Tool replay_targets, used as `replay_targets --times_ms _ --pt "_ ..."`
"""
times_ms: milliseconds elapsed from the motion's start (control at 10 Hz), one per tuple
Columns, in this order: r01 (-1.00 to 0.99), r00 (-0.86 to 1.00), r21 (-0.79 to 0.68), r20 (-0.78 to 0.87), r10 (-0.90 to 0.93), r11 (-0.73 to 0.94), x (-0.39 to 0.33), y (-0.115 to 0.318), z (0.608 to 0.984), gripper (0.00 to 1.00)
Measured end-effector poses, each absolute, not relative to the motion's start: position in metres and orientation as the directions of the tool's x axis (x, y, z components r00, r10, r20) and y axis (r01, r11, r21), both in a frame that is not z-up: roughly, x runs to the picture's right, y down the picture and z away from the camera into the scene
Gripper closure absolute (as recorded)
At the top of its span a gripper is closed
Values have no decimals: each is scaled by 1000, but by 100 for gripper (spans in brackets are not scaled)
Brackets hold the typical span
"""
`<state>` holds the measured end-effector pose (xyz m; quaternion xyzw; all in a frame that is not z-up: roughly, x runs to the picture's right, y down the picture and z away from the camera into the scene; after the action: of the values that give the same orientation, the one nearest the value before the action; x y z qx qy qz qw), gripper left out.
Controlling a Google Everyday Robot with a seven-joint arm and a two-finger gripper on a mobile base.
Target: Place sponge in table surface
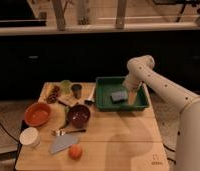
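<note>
- Camera view: I see my white, smooth-shelled arm [163,90] come in from the right, bend at a rounded elbow above the far right of the bench, and drop its forearm steeply toward the green rectangular plastic tray [104,102].
- The gripper [131,98] hovers above the tray's right half, just beside the sponge.
- The small grey-blue rectangular sponge [118,95], thick and soft-looking, lies flat on the tray floor, its long axis running roughly left to right with the right end tipped slightly toward the far rim.
- The light wooden plank bench [118,145] carries a small dark logo [156,162] at its near right corner.
- Left of the tray sit a dark reddish bowl [79,114], an orange bowl [37,113], a flat grey-blue triangular sheet [62,143] and a round orange fruit [75,152].
</note>
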<state>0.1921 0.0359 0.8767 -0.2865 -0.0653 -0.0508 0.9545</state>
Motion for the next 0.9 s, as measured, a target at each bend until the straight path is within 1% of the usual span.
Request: replay_targets --times_ms 400,900 --pt "210 973 -530 197 -121 822 183 31 891 20" --pt "287 953 -531 243 -182 797 172 50 925 20"
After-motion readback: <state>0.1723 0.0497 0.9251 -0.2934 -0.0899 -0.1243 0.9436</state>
